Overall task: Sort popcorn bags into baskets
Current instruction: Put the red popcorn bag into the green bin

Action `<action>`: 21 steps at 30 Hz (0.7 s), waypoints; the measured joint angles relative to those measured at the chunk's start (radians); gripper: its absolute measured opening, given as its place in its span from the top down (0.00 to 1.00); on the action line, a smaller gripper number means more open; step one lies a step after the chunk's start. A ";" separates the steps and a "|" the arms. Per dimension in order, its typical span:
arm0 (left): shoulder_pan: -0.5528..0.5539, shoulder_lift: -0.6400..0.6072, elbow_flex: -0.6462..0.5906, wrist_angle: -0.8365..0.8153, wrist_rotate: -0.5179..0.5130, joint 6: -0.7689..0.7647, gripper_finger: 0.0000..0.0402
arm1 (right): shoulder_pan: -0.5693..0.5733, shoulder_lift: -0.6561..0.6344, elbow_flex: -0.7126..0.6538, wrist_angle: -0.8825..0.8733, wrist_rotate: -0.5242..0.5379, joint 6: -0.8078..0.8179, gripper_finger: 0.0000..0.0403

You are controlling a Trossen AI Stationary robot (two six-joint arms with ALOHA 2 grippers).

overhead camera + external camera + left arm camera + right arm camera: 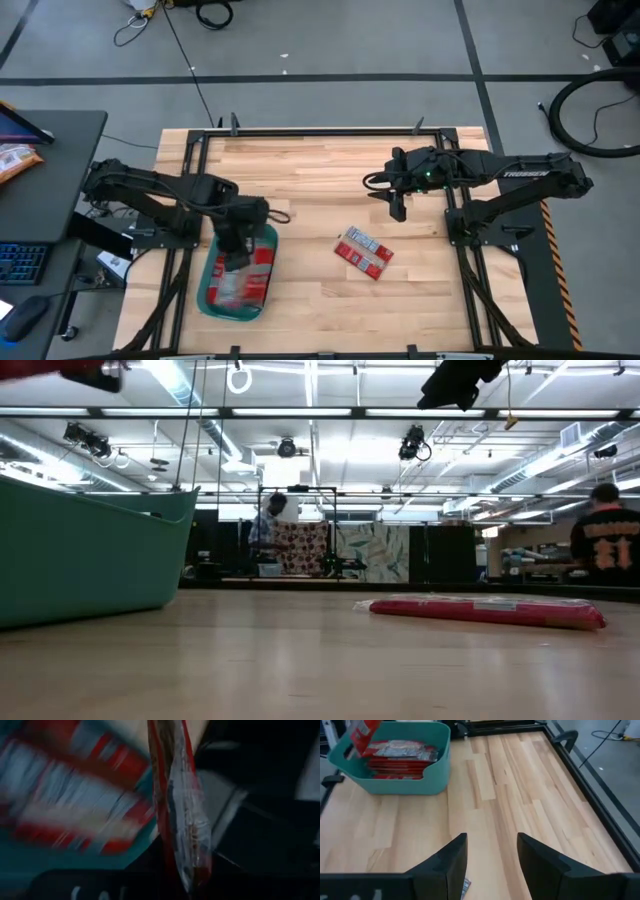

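Teal basket (205, 296) sits lower left of the high view on the wooden tabletop (320, 170). Inside: a stack of red popcorn bags (395, 755) w/ silver label panels, filling much of the bin; in the right wrist view the pile reaches about rim height. Low view shows the basket wall (90, 555) at frame left.

Left gripper (238, 243) hangs directly over the basket's upper half, clamped on one red packet (180, 815); in the left wrist view the packet hangs edge-on at frame center, blurred bags in the bin behind it. Same held packet shows at upper left of the right wrist view (364, 734), above the basket's far corner.

One more loose packet lies flat on the tabletop, center-right of the high view, well apart from the basket. Low view: seen as a flat red strip (488, 610) at right.

Right gripper (398, 203) sits upper right of that packet, above bare tabletop, fingers apart, nothing between them.
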 joint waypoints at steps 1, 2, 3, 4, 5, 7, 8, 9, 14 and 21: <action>-0.003 -0.002 0.000 -0.045 -0.015 0.015 0.91 | 0.000 0.003 0.000 0.002 0.005 0.000 0.56; -0.008 -0.002 0.000 -0.059 -0.035 0.036 0.91 | -0.001 0.005 0.000 0.000 0.009 -0.001 0.56; -0.011 0.000 0.000 -0.072 -0.055 0.058 0.91 | -0.001 0.007 0.000 -0.002 0.011 -0.001 0.56; -0.015 0.002 0.000 -0.095 -0.078 0.077 0.91 | -0.001 0.010 0.000 0.000 0.012 -0.001 0.56; -0.020 0.001 0.000 -0.118 -0.103 0.092 0.91 | -0.001 0.011 0.000 0.001 0.012 0.001 0.56; -0.029 0.001 0.000 -0.117 -0.137 0.129 0.92 | -0.001 0.015 0.000 -0.003 0.008 0.013 0.56; -0.034 0.001 -0.002 -0.112 -0.147 0.141 0.93 | -0.001 0.016 0.000 0.000 0.008 0.014 0.56; -0.040 0.001 -0.008 -0.111 -0.147 0.153 0.93 | -0.001 0.016 0.000 -0.002 0.008 0.016 0.56; -0.084 0.001 -0.053 -0.110 -0.110 0.173 0.91 | 0.001 0.016 0.000 -0.010 0.006 0.041 0.56; -0.188 0.005 -0.102 -0.111 -0.129 0.208 0.89 | 0.001 0.016 0.000 -0.010 0.004 0.043 0.56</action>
